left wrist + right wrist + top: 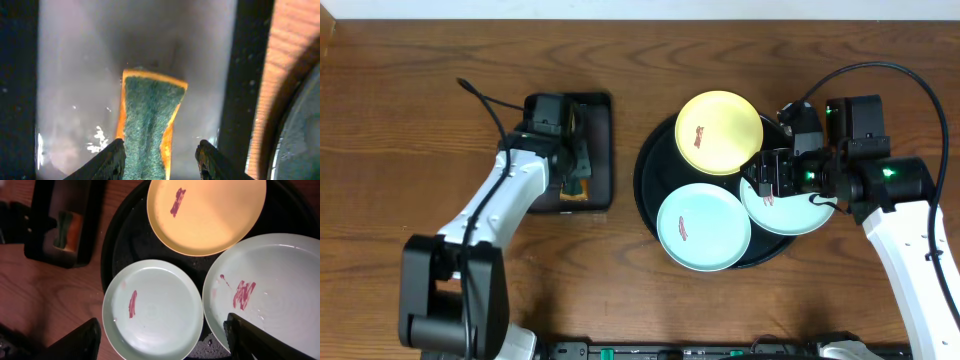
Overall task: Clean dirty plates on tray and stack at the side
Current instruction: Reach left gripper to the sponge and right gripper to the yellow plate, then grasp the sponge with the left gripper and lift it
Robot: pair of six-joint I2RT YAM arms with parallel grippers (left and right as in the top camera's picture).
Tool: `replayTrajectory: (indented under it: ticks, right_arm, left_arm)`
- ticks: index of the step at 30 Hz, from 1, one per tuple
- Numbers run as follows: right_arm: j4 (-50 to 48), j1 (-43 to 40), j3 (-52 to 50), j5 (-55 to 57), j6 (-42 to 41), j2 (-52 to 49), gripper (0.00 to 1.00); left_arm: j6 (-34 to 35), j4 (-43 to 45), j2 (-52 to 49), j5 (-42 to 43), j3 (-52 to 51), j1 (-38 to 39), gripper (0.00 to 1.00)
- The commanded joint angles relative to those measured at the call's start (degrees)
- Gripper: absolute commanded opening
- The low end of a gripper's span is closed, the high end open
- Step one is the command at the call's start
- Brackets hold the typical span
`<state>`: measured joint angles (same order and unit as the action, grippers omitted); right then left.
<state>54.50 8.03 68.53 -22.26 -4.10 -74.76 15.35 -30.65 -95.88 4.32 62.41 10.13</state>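
Smeared plates [704,227] on tray [655,162] (sponge [150,125] apart)

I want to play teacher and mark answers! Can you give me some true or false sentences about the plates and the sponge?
1. The pale yellow plate and both mint-blue plates, all small, round and plastic, have a red smear. True.
2. The pale yellow plate sits on the wooden table. False: it rests on the large round glossy black tray.
3. A green and orange sponge lies in the small rectangular black tray. True.
4. The right fingers are squeezing a plate. False: they are wide open, holding nothing.
5. The left fingers are open with the sponge between them. True.
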Motion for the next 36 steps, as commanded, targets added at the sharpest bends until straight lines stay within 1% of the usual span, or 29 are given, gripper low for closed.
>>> replayTrajectory:
  ticks: [1,4,6,8,10,11,13,15,17,21,25,29,34,36]
  right_arm:
    - [-0.5,0.8,1.1,0.6,-0.1,-0.1,0.78]
    - [-0.9,0.8,1.1,1.9,-0.1,-0.1,0.79]
    - [-1.0,0.8,1.1,1.9,-0.1,-0.2,0.8]
    - [-1.0,0.8,1.1,2.0,-0.1,-0.3,0.79]
    - [-1.2,0.8,1.1,2.0,-0.1,-0.4,0.76]
    - [-1.5,0.8,1.1,2.1,-0.2,-0.4,0.74]
    - [-2.2,0.8,1.3,2.4,-0.2,-0.6,0.69]
    - [-2.8,0.8,1.9,2.4,-0.2,-1.4,0.66]
    - [-2.9,0.7,3.4,2.8,-0.2,-3.3,0.65]
    - [-4.1,0.5,6.3,5.9,-2.9,-9.1,0.64]
    - [-8.9,0.2,7.1,9.2,-3.9,-16.1,0.64]
    - [-14.2,-1.3,7.1,11.8,-4.5,-21.5,0.63]
    - [-20.2,-4.4,7.1,11.8,-4.6,-27.5,0.58]
    - [-22.8,-5.8,7.1,10.3,-4.7,-31.3,0.57]
  left_arm:
    - [-0.3,0.2,-1.7,-1.4,-0.2,-0.3,0.49]
    - [-0.3,0.5,-4.7,-1.4,-0.5,-0.3,0.46]
    - [-0.3,1.0,-7.6,-1.4,-0.5,-0.3,0.39]
    - [-0.3,1.5,-9.5,-1.3,-0.5,-0.3,0.27]
    - [-0.3,1.7,-10.4,-1.3,-0.5,-0.3,0.12]
    - [-0.3,1.8,-10.5,-1.3,-0.5,-0.3,0.08]
    - [-0.3,2.1,-10.2,-1.3,-0.3,-0.3,0.07]
    - [-1.0,1.4,-9.2,-1.1,0.7,-0.3,0.08]
    - [-2.1,-0.3,-7.9,-0.5,2.6,-0.3,0.07]
    - [-2.0,-5.0,-4.9,0.0,8.6,0.1,0.08]
    - [-2.1,-8.2,-1.7,2.8,14.1,1.6,0.08]
    - [-2.0,-7.1,2.4,6.0,14.8,3.1,0.08]
    - [-1.6,-0.8,3.5,7.3,14.8,5.8,0.08]
    - [2.0,1.2,2.9,7.3,14.8,7.3,0.07]
